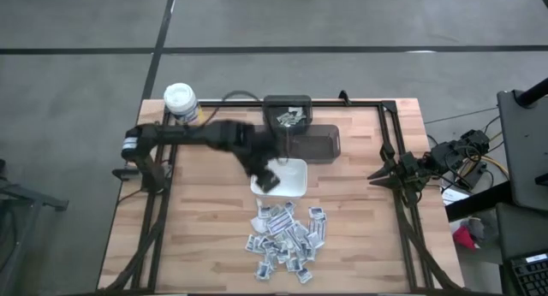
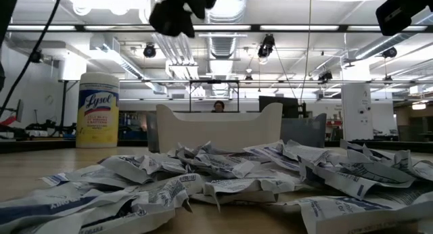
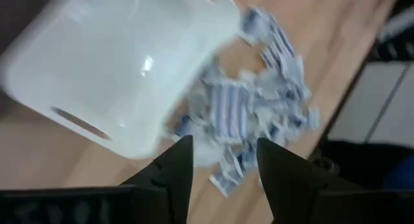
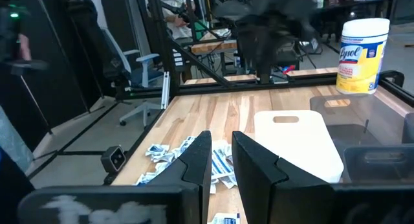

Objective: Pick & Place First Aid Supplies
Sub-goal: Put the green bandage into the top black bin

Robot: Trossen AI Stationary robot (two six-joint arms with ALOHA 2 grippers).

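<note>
A heap of small white and blue first aid packets (image 1: 287, 236) lies on the wooden table near its front edge, also seen in the left wrist view (image 3: 259, 101). Just behind the heap stands the white rectangular dish (image 1: 293, 183). My left gripper (image 1: 267, 178) hangs in the air over the dish's near left corner. It slants down, open, with nothing between its fingers (image 3: 224, 141). My right gripper (image 1: 377, 176) waits at the table's right side, level, pointing toward the dish (image 4: 297, 143). Its fingers (image 4: 221, 134) stand a narrow gap apart and hold nothing.
A yellow canister with a white lid (image 1: 181, 102) stands at the far left corner. A dark grey bin (image 1: 317, 142) sits behind the dish, and beyond it a black box (image 1: 288, 113) holds a few packets. Black frame rails (image 1: 396, 210) run along the table's sides.
</note>
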